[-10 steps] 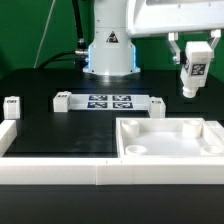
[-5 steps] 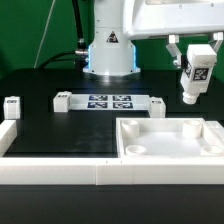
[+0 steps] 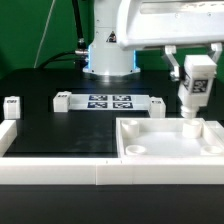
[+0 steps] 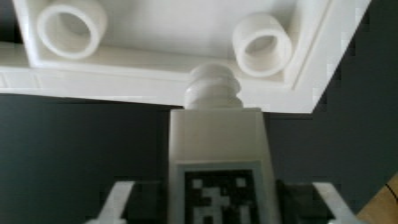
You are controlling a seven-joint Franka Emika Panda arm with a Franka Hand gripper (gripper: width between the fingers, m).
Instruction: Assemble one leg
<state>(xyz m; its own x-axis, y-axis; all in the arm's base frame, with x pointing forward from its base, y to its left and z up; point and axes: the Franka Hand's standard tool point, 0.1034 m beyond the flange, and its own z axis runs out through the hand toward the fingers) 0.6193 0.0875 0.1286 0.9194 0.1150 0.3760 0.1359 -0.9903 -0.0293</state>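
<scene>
Over the last second the arm has carried the leg roughly level toward the exterior view's camera. The small white plastic leg [image 3: 195,92], an upright block with a square black-and-white tag on its face, now hangs with its lower end just above the far corner of the large white square tray-shaped piece [image 3: 150,152] with a raised rim, on the exterior view's right. The two-finger gripper [image 3: 196,72] is clamped on the upper part of the leg, one finger on each side. The wrist view shows the same hold, with the tag between the fingers [image 4: 121,200]. From there the leg's rounded peg end [image 4: 210,82] points at the tray-shaped piece's rim, close beside a round corner socket [image 4: 267,42]. Whether peg and rim touch I cannot tell.

The leg looks light, stiff and smooth, so it could slip or twist under a sideways push. The flat opposite sides high on the block seem the best place to hold it, leaving the peg free. The marker board [image 3: 108,101] lies well apart.
</scene>
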